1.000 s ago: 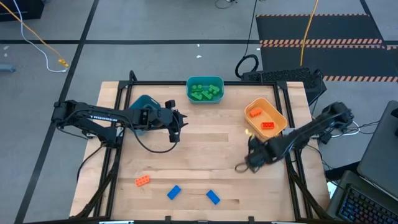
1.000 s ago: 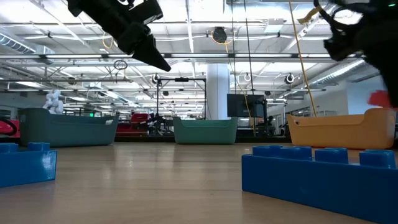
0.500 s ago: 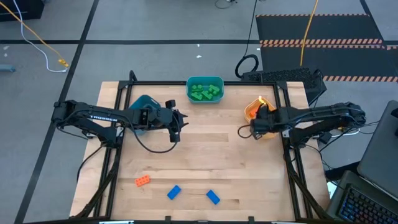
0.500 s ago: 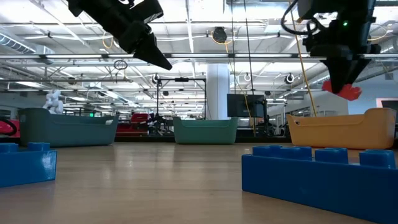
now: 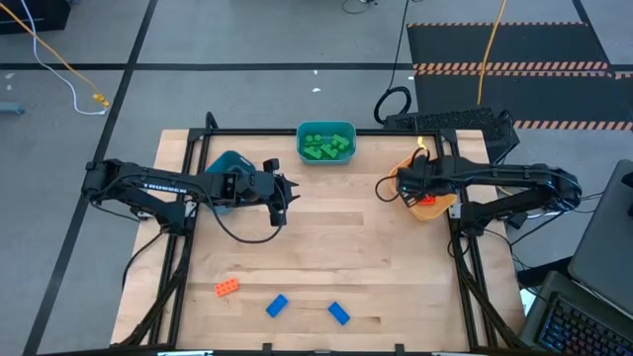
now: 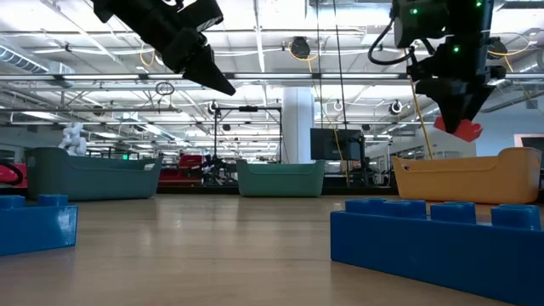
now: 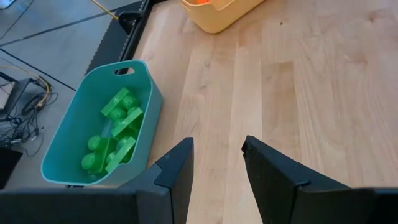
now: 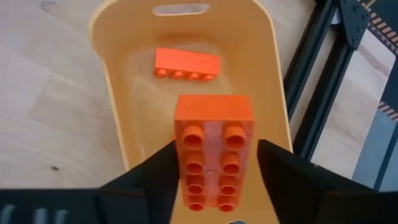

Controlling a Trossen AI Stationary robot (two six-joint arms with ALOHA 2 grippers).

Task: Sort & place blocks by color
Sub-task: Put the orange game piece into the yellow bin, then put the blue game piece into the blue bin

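Observation:
My right gripper hangs over the orange-yellow bin at the table's right. An orange block sits between its fingers, studs toward the wrist camera. The low view shows that block at the fingertips, above the bin. Another orange block lies on the bin's floor. My left gripper waits open and empty above the table's left half. One orange block and two blue blocks lie near the front edge. My right gripper's fingers stand on either side of the orange block's long sides, pointing steeply down. The block lies against one finger, and a narrow gap shows at the other finger. Whether it is still pinched I cannot tell. It hangs clear above the bin.
A teal bin holding green blocks stands at the far edge's middle. A blue bin sits partly under my left arm. Black frame rails run along both table sides. Bare wood lies in the table's middle.
My right gripper has carried the orange block from the table's right middle toward the far edge and upward, ending above the orange-yellow bin. It has turned and tipped more steeply downward on the way.

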